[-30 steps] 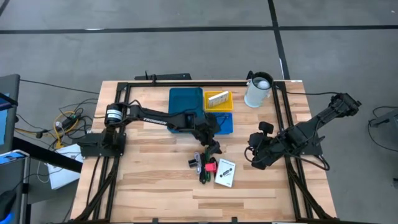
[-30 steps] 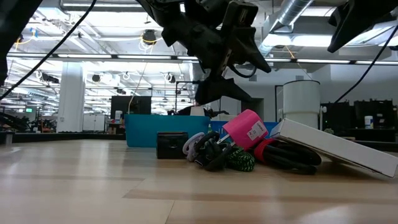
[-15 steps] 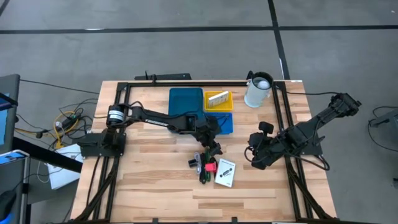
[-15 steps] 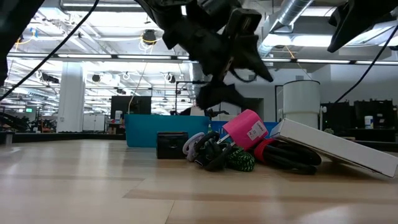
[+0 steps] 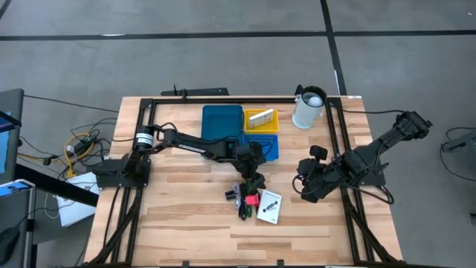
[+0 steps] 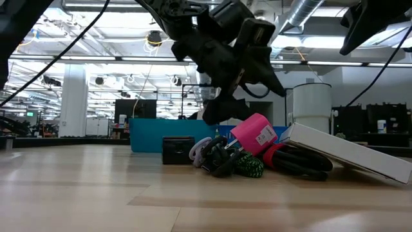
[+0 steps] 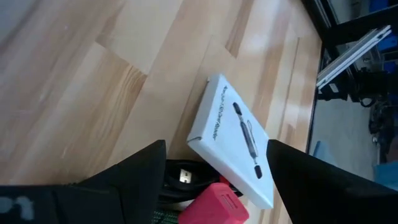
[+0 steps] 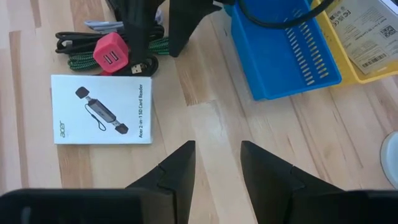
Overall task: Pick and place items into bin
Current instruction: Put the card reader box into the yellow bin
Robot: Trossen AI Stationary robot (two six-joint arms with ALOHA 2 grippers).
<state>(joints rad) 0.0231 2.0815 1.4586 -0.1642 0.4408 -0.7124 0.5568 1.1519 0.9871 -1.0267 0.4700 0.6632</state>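
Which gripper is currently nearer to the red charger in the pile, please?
Left. The left gripper hovers right above the red charger; the right gripper waits off to its side.

— Where does the pile of items (image 5: 248,197) lie?
— On the table (image 5: 178,216), just before the bin (image 5: 223,123), the card (image 5: 270,207) at its right edge.
— And the jug (image 5: 308,109)?
— Right of the bin, near the table's back edge.
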